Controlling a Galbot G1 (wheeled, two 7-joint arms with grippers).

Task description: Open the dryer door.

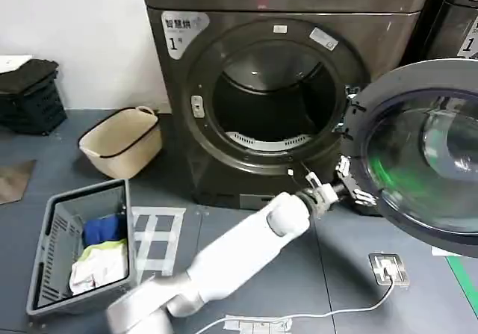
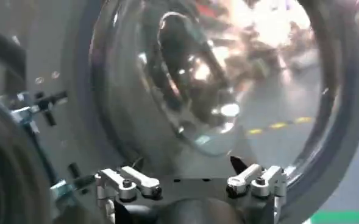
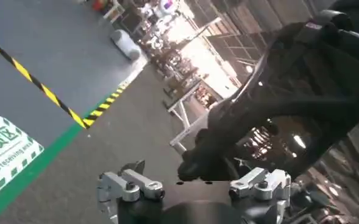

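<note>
In the head view I see the dryer filling the upper middle of the frame, its drum mouth exposed and dark inside, with the white corner label at its upper left. The dryer door stands swung wide out on its hinge at the right edge of the frame, its chrome ring and tinted glass facing me.

My left arm reaches from the lower left of the frame up toward the right, and the left gripper sits at the door's lower left rim, close by the hinge side. From the left wrist camera, the left gripper has its fingers spread wide apart with nothing between them; the curved glass of the dryer door looms just ahead of the fingertips. I cannot tell from either view whether a finger actually touches the rim or only hangs just beside it.

The right wrist camera shows the right gripper, also spread open and empty, looking across grey floor with a yellow-black striped line and a green border.

On the floor at the left of the head view sit a beige basket and a grey crate with clothes in it.
</note>
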